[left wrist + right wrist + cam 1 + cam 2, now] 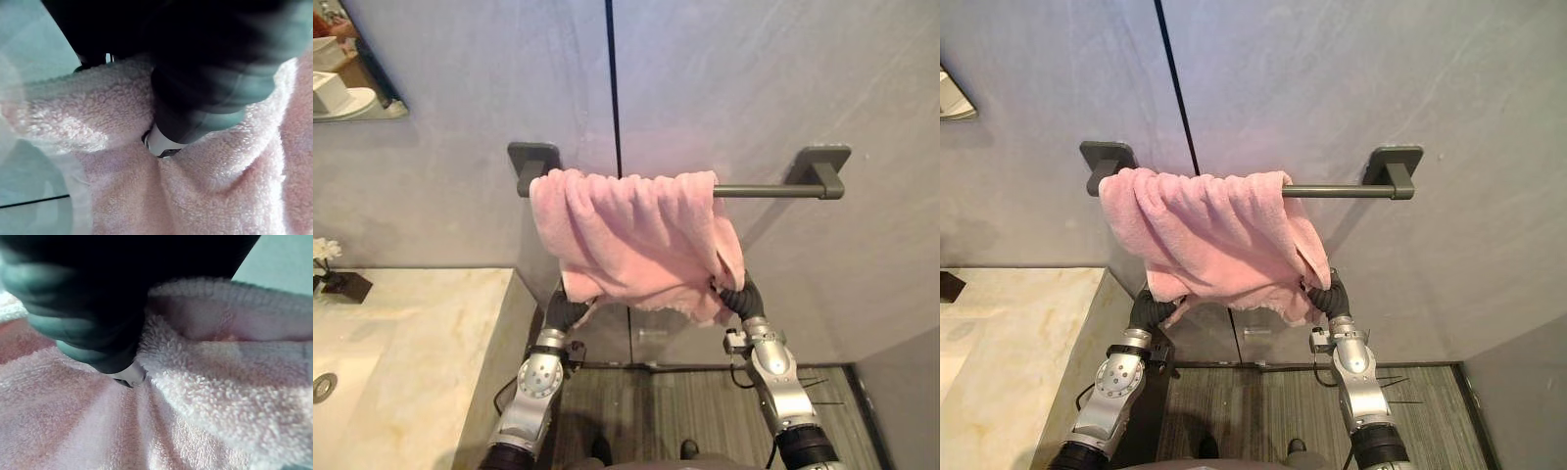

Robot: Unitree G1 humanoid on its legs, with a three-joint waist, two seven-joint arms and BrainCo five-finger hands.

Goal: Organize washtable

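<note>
Hanging thing: a pale pink towel, draped over a grey bar on the grey wall.
Towel's place on the bar: bunched over the left end, from the left bracket to past the middle; the stretch by the right bracket is bare.
Towel's look: fluffy looped pile, gathered into soft upright folds at the top and spreading wider below (not flat or squared up). The bottom edge is uneven and sags lowest at the right corner.
Towel's edge up close: the right wrist view shows a ribbed hem band along a thick, rolled fold.
Left hand: raised to the towel's lower left corner, its dark cover touching the cloth. The rest is buried in pink pile in the left wrist view, so I cannot tell whether it grips or only pushes.
Right hand: raised to the lower right corner, tucked under the hanging edge. The cloth wraps close round it in the right wrist view, and its fingers grip the cloth.
Counter: pale marble, to the left and below the bar, well apart from the towel.
On the counter: a small white flower at the far left edge.
Mirror: a corner of it in the upper left.
Floor: grey planks beneath the bar.
</note>
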